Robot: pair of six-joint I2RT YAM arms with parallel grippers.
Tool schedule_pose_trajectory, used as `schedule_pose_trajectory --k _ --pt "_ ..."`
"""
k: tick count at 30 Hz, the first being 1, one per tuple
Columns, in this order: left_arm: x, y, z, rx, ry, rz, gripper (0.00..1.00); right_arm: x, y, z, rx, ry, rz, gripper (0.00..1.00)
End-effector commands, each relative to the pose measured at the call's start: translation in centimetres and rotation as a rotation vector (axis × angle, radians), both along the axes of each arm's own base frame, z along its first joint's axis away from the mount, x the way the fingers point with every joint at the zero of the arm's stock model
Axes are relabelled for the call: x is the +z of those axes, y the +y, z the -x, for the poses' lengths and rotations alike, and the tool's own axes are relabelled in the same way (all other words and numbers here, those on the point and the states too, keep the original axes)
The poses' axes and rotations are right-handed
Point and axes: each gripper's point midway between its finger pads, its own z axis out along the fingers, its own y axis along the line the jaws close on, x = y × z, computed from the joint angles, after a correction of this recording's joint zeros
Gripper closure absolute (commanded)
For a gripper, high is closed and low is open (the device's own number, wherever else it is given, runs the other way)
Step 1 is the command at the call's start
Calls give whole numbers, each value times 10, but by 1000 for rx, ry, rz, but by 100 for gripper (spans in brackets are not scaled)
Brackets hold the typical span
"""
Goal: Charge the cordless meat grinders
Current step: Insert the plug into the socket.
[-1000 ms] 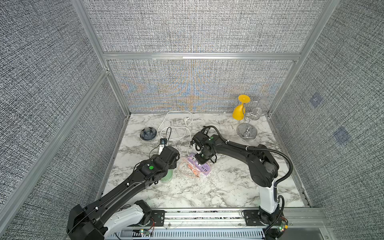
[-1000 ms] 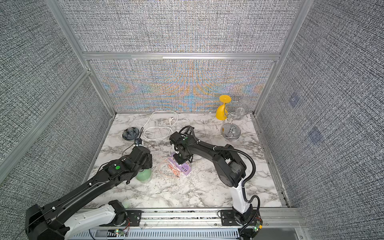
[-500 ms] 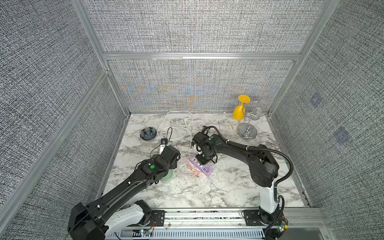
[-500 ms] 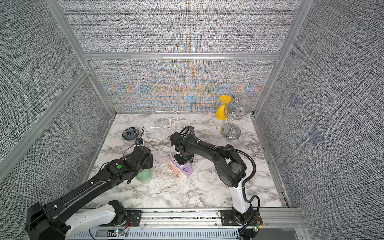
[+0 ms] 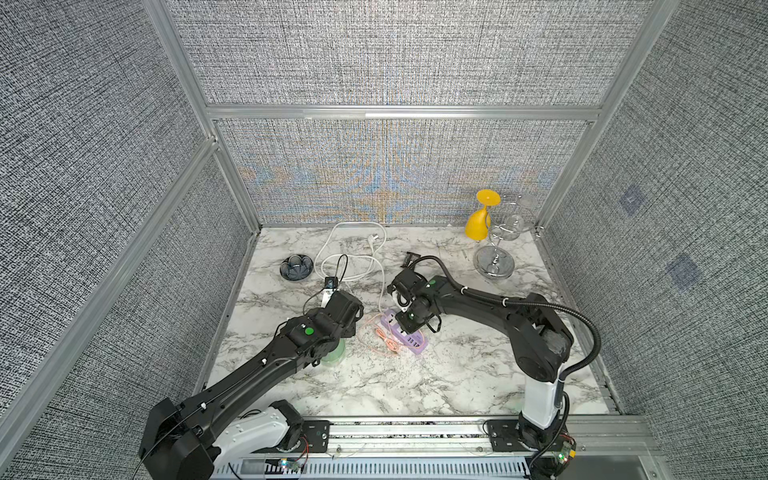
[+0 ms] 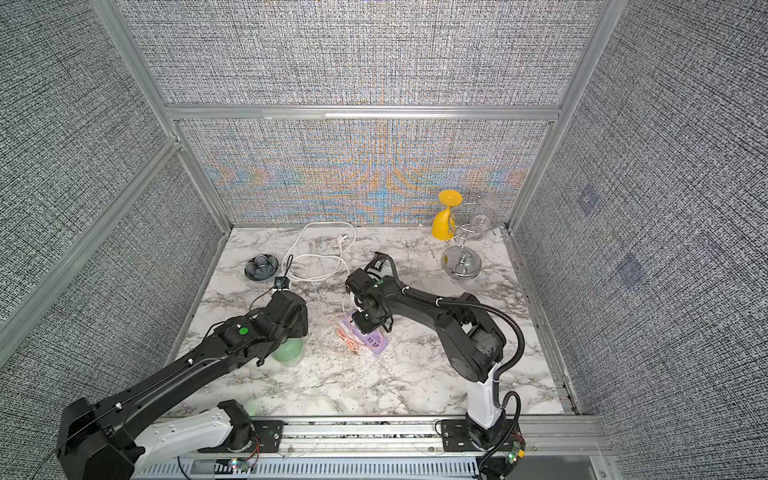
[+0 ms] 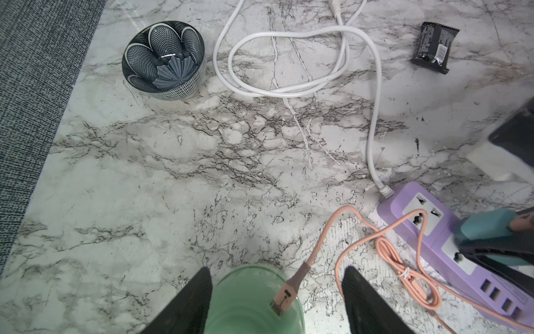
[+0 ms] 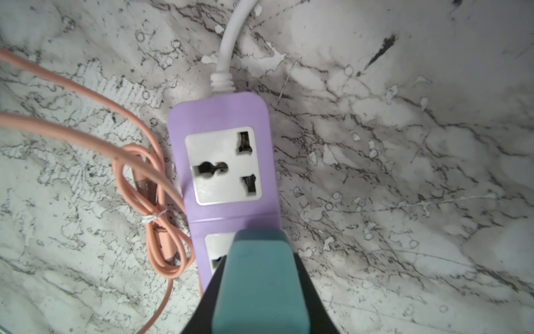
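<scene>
Right gripper [image 8: 261,257] low, charger [image 8: 260,292] over strip [image 8: 222,115]

- The left end effector [image 7: 276,300], fingers spread either side of the meat grinder [image 7: 248,303], edged slightly farther out over the table [image 5: 457,374], toward the power strip [image 5: 411,345].
- The power strip slid a little toward the right arm's side, with the right end effector [image 8: 260,260] clamping the teal charger [image 8: 260,289] over it.

one grinder [image 7: 254,300], one bowl [image 7: 164,60], one power strip [image 8: 222,115], one charger [image 8: 257,283], one pink cable [image 7: 404,270], one packet [image 7: 433,47].
</scene>
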Motion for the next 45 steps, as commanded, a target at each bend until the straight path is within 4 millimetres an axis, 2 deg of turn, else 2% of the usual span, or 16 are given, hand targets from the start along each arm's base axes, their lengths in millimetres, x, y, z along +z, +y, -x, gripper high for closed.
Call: schedule_pose_trajectory --k 1,10,34,45 --pt "3 -3 -3 -2 -10 10 27 -18 -17 15 -11 27 59 78" --pt "-1 -3 -3 9 6 4 27 -33 -23 27 -7 42 48 79" --pt "-3 -1 0 18 15 8 28 -8 -11 15 -22 -3 -24 53" --pt "-6 -3 -1 14 23 9 28 14 -5 6 -26 -36 -64 42"
